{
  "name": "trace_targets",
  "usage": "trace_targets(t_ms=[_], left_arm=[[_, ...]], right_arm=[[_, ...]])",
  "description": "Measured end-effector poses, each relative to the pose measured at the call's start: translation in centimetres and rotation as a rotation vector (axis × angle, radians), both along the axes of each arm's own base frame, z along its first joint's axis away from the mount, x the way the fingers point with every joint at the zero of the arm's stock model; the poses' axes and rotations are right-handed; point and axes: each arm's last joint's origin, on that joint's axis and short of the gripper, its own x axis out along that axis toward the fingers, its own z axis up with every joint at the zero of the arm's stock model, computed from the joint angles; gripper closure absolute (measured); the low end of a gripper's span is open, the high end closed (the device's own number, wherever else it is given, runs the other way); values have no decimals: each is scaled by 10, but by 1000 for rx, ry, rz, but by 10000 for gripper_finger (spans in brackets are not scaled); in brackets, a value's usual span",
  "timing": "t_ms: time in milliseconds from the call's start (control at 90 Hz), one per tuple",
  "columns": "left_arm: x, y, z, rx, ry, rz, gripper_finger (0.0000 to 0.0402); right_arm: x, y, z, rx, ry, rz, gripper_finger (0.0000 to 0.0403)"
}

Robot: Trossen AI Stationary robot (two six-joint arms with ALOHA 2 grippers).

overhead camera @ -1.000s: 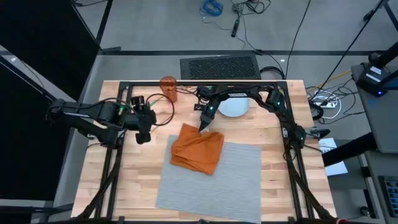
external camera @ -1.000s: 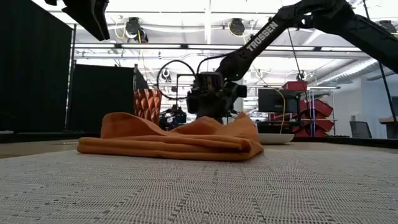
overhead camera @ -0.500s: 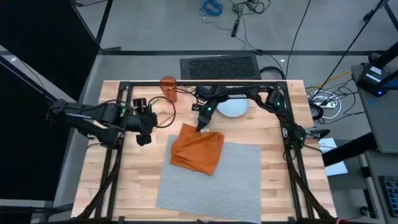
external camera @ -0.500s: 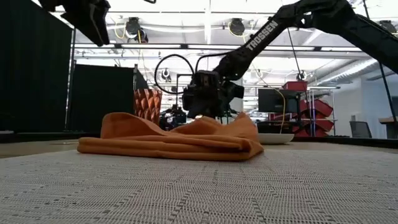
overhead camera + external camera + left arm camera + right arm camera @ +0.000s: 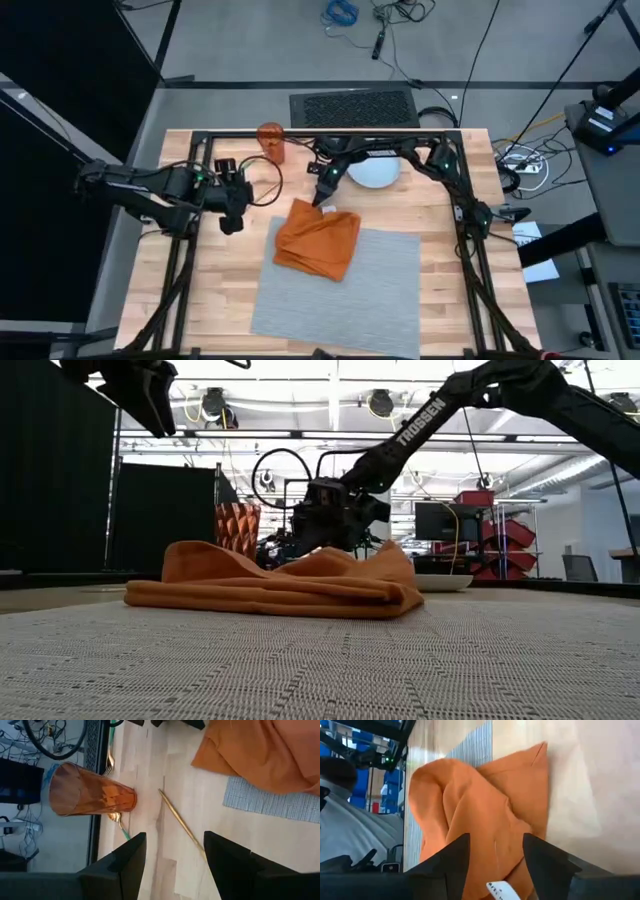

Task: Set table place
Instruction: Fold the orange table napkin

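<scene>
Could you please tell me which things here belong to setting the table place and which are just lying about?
Belong to the job:
placemat
napkin, lying partly on the placemat
plate
cup
gold utensil
right tool, open at the napkin's far edge
left tool, open, off to the side

Just lying about:
black mat on the floor
floor cables

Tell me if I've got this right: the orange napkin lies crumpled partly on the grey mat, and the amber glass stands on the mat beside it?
Not quite. The napkin does lie crumpled partly on the mat, but the glass is not on it. The high view shows the glass standing on bare table near the far edge, well apart from the mat.
</scene>
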Motion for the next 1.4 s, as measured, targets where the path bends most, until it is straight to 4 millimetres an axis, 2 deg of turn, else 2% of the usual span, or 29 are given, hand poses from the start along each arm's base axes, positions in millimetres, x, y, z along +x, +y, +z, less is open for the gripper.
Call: trace_targets(t_ms=[311,611,767,967,1400], left_arm=[[0,0,0,-1,0,1,217],[0,0,0,-6,3,-5,217],[0,0,0,-9,2,-2,217],[0,-1,-1,-33,2,5,217],[0,-1,-1,-42,0,7,217]], right_arm=[[2,-5,-14,80,-7,-1,227],[1,-7,-14,137,-32,15,231],[7,1,-13,182,-86,66,231],[11,11,-14,106,-64,70,231],[5,9,-17,-7,22,23,232]])
